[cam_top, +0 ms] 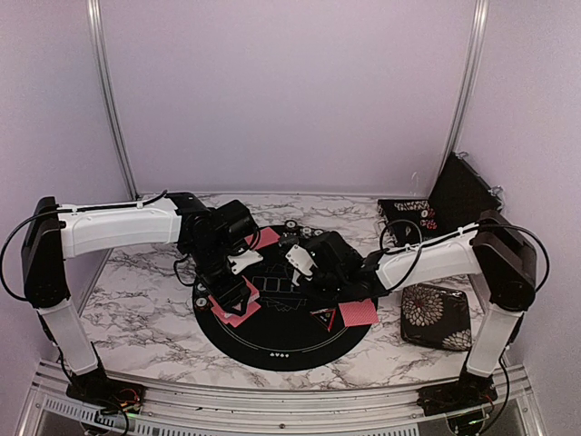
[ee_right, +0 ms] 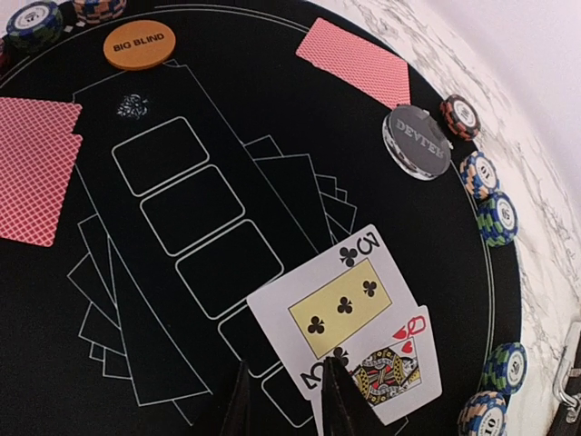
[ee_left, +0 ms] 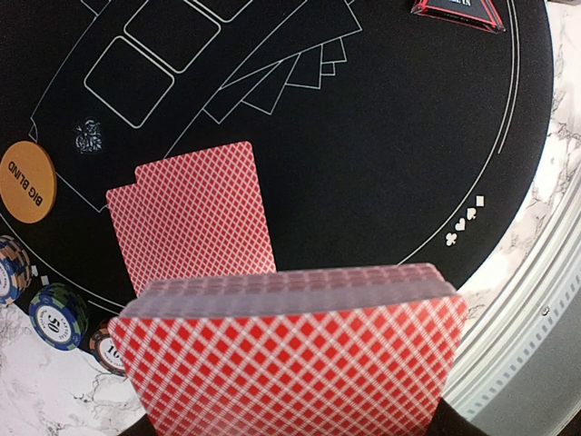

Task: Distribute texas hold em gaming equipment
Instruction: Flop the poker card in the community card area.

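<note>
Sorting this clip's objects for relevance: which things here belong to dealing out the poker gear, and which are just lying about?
Job: deck of cards, face-down cards, three of clubs, queen of hearts, chip stacks, Big Blind button, dealer button.
Lying about: floral case, open black case, round black mat, surface only.

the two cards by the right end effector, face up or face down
Face up: the three of clubs card and the queen of hearts card partly on top of it both show their printed faces.
</note>
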Available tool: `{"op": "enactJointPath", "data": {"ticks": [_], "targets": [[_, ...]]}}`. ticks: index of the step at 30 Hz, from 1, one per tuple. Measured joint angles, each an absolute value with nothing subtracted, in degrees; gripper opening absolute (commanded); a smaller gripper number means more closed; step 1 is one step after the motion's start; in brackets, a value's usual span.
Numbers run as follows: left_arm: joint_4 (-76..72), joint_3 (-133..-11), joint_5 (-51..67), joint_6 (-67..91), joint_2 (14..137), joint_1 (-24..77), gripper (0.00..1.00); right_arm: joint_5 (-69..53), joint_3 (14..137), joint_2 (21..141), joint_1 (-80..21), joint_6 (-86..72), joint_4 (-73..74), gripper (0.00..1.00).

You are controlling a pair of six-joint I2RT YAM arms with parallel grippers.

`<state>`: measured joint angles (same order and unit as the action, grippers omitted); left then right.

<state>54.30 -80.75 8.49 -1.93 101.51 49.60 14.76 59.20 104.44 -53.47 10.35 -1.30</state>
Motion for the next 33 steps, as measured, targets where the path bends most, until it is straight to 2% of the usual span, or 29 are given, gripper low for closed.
{"op": "enactJointPath", "data": {"ticks": [8, 16, 25, 29, 33], "targets": [[54.3, -80.75, 8.49, -1.93, 101.51, 49.6, 0.55, 7.31, 59.0, 100.27, -51.59, 3.05, 0.32, 0.38], [54.3, -80.75, 8.49, -1.93, 101.51, 49.6, 0.55, -7.79, 58.96, 94.45, -44.91, -11.11, 1.13, 0.48], [54.3, -80.75, 8.49, -1.93, 101.49, 49.6, 0.55, -27.4, 55.59, 93.27, -40.64, -26.68, -4.47, 0.55], [54.3, -80.73, 8.49, -1.93, 101.23, 49.6, 0.55, -34.41, 53.84, 94.59, -40.58, -33.06, -9.13, 0.6], [54.3, -80.73, 8.49, -1.93, 101.14, 49.6, 0.55, -39.79, 52.27, 96.9, -40.58, -39.88, -15.22, 0.61]]}}
